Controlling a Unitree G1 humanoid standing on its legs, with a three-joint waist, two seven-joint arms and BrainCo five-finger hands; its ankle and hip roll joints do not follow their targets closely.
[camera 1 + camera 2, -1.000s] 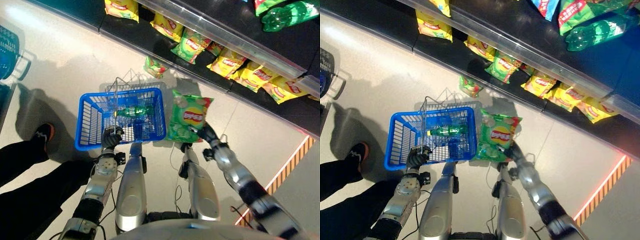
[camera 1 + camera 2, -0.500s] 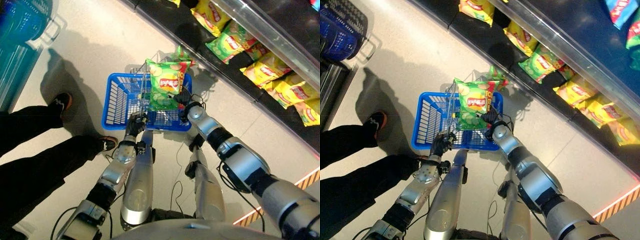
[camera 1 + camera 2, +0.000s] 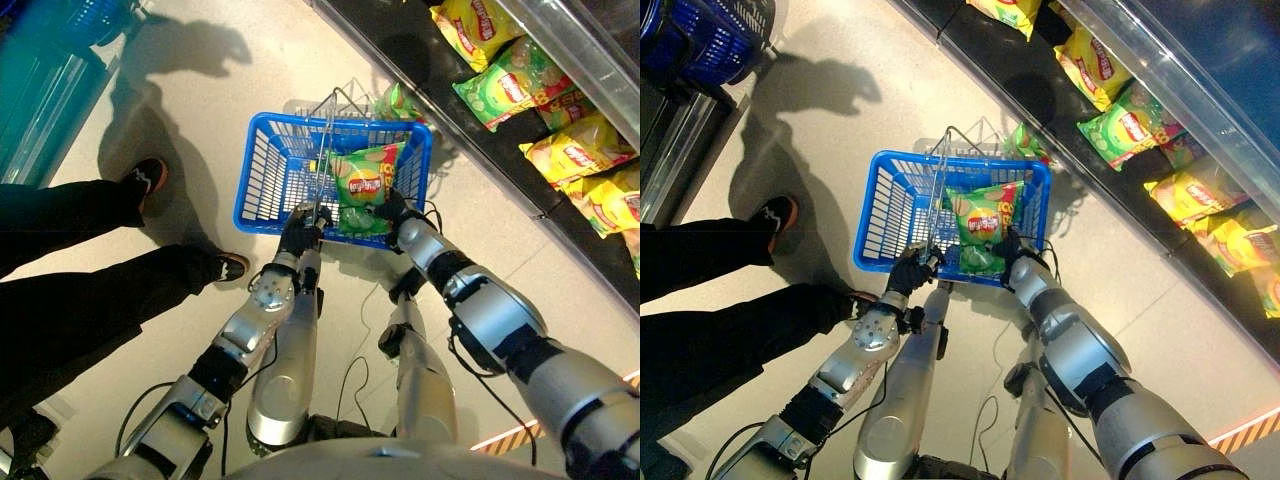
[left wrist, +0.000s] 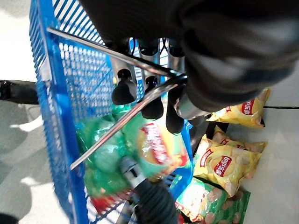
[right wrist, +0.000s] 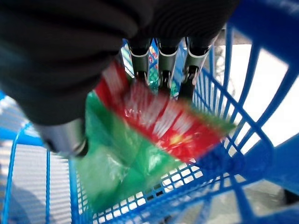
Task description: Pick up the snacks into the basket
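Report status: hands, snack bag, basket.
Left hand shut on basket handle. Right hand letting go of green snack bag inside blue basket. Nothing blocking.

Light grey floor (image 3: 180, 90) carries a green snack bag (image 3: 1025, 143) lying just beyond the blue basket's far corner, beside the dark bottom shelf (image 3: 470, 150). That shelf (image 3: 1120, 190) holds a row of yellow (image 3: 582, 155) and green chip bags (image 3: 505, 88). A person's shoes (image 3: 150, 178) stand on the floor at left

Right hand (image 5: 161, 70): fingers and thumb are letting go of the bag, upper half of frame.
Snack bag (image 5: 140, 154): green and red, centre frame, inside the basket.
Basket (image 5: 243, 121): blue mesh walls, right and bottom.
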